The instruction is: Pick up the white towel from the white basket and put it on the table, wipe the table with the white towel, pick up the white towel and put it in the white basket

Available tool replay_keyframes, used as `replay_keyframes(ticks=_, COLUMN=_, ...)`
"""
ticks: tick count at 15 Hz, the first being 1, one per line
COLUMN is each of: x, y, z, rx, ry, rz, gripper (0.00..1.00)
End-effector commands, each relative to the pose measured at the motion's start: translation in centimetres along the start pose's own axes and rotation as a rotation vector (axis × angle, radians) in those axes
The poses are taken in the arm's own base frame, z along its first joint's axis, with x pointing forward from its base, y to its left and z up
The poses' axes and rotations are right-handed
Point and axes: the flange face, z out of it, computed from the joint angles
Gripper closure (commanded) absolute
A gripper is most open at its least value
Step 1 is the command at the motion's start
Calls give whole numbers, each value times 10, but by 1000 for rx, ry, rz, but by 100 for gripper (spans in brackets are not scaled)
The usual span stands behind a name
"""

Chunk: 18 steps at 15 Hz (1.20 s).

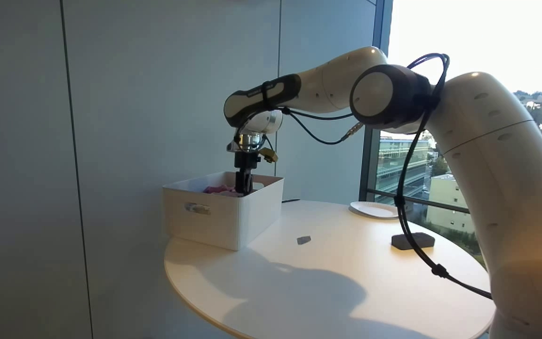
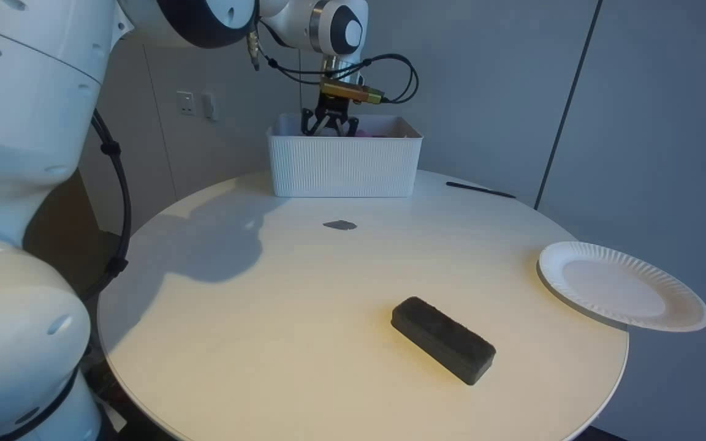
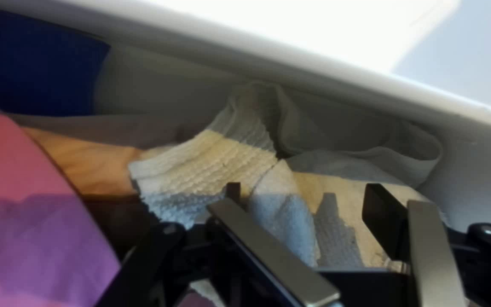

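The white basket (image 1: 203, 223) stands on the round white table (image 2: 267, 343), near the wall, in both exterior views (image 2: 342, 166). My gripper (image 1: 244, 186) points down inside the basket; it also shows in an exterior view (image 2: 330, 125). In the wrist view the white towel (image 3: 224, 160) lies crumpled along the basket's inner wall, with a ribbed texture. My gripper (image 3: 305, 200) is open there, its fingers apart over the towel with towel folds between them. Whether the fingertips touch the towel I cannot tell. In both exterior views the basket walls hide the towel.
The basket also holds a pink-purple cloth (image 3: 28, 221), an orange cloth (image 3: 96, 166) and a dark blue item (image 3: 41, 64). On the table are a dark block (image 2: 443, 340), a grey scrap (image 2: 340, 225), a thin black stick (image 2: 480, 189) and a white plate (image 2: 613, 288) overhanging the edge.
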Motion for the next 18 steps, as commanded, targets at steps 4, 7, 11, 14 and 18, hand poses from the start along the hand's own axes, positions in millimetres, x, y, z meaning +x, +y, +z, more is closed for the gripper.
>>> replay_keyframes(ticks=4, x=-9, y=-6, z=-6, rx=263, ry=58, rz=-41, gripper=77)
replay_keyframes(ticks=7, x=-9, y=-7, z=-6, rx=271, ry=66, rz=-45, gripper=91)
replay_keyframes(ticks=11, x=-1, y=-18, z=-17, rx=246, ry=75, rz=-90, gripper=93)
replay_keyframes(ticks=14, x=11, y=-44, z=-57, rx=207, ry=151, rz=-169, gripper=90)
replay_keyframes(ticks=18, x=18, y=-71, z=-115, rx=134, ry=254, rz=-266, gripper=92)
